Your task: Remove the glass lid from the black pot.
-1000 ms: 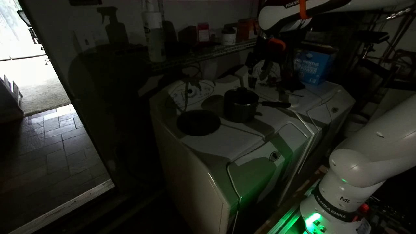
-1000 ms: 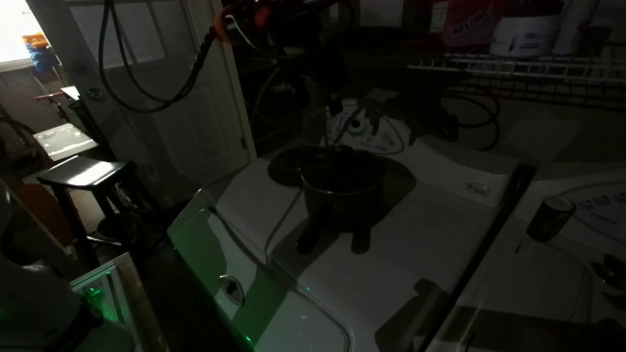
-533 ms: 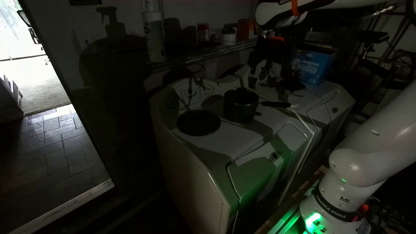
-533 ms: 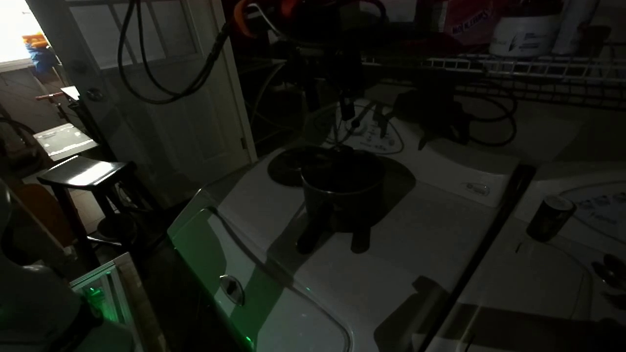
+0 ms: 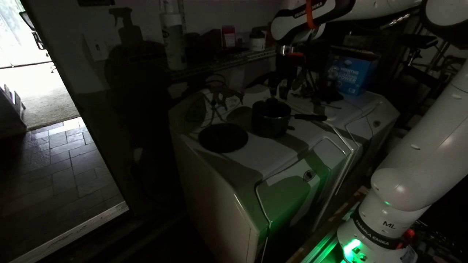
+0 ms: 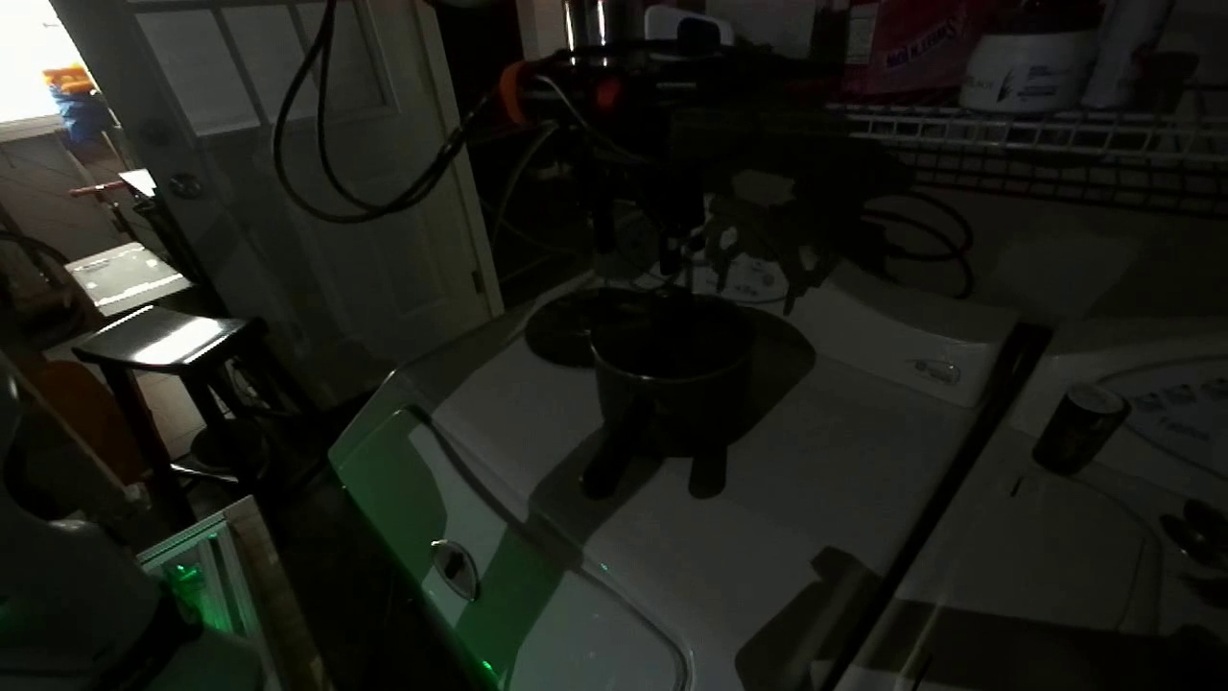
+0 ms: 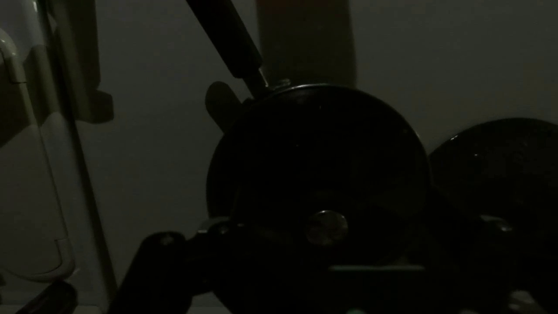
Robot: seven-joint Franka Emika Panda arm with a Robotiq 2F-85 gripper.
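On the white table [image 5: 252,159], in very dim light, a black saucepan [image 5: 270,125] stands upright, its long dark handle [image 5: 309,117] sticking out to one side. Just beside it lies a flatter, round dark dish [image 5: 223,138]. The task looks barely begun: the glass lid [image 7: 318,157] is on the pan, its round knob [image 7: 327,228] showing in the wrist view, and I have hold of nothing. Left to do, as I judge it: come down around the knob, grip it, lift the lid clear and set it aside. My claw [image 6: 636,257] hangs over the lid, its two fingers [image 6: 670,254] spread wide and pointing down. The arm [image 5: 420,146] stands at the right of an exterior view, its forearm [image 5: 380,8] running along the top and its wrist [image 5: 286,50] turned straight downward. Fingers and knob look near each other; whether they are lined up, I cannot tell in this darkness.
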